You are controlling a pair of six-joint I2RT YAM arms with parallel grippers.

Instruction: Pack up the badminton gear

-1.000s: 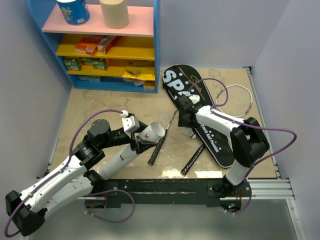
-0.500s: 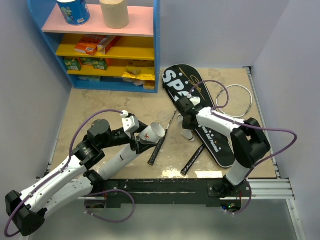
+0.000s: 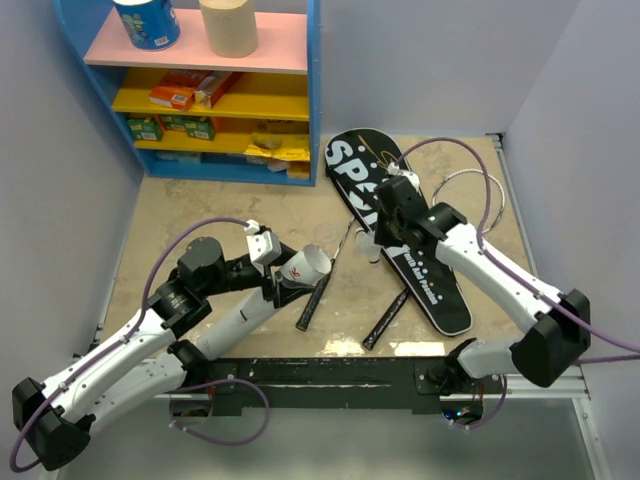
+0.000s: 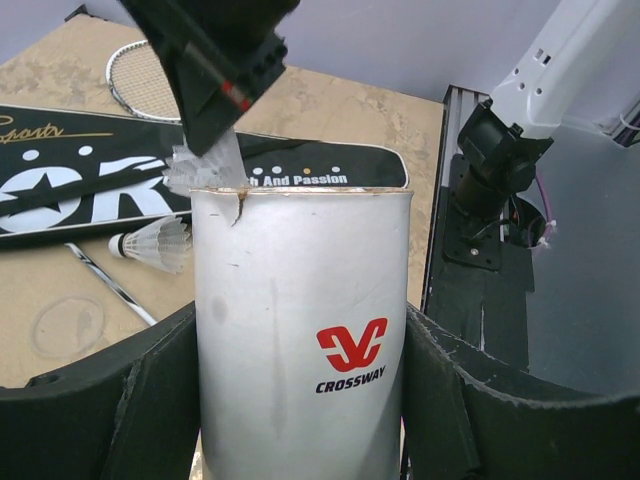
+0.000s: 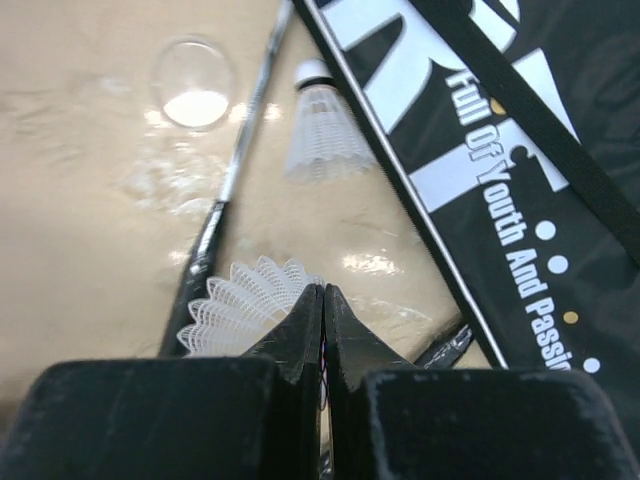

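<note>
My left gripper (image 4: 300, 410) is shut on the long white tube (image 4: 300, 330), marked CROSSWAY, and holds it tilted with its open mouth (image 3: 312, 262) toward the table's middle. My right gripper (image 5: 323, 290) is shut on the skirt of a white shuttlecock (image 5: 240, 305). In the left wrist view that gripper (image 4: 210, 135) hangs just beyond the tube's rim with the shuttlecock (image 4: 200, 168). A second shuttlecock (image 5: 320, 125) lies on the table beside the black SPORT bag (image 3: 350, 160). Two rackets lie with their black handles (image 3: 310, 305) (image 3: 385, 318) near the front, and one white head (image 3: 490, 195) shows behind the bag.
A clear round lid (image 5: 193, 70) lies on the table by a racket shaft. A blue shelf unit (image 3: 200, 90) with small coloured boxes and two paper rolls stands at the back left. Walls close in the table on both sides.
My right gripper has shut on a shuttlecock and lifted it off the table, its arm swinging out to the right. The left arm with the tube has stayed put.
</note>
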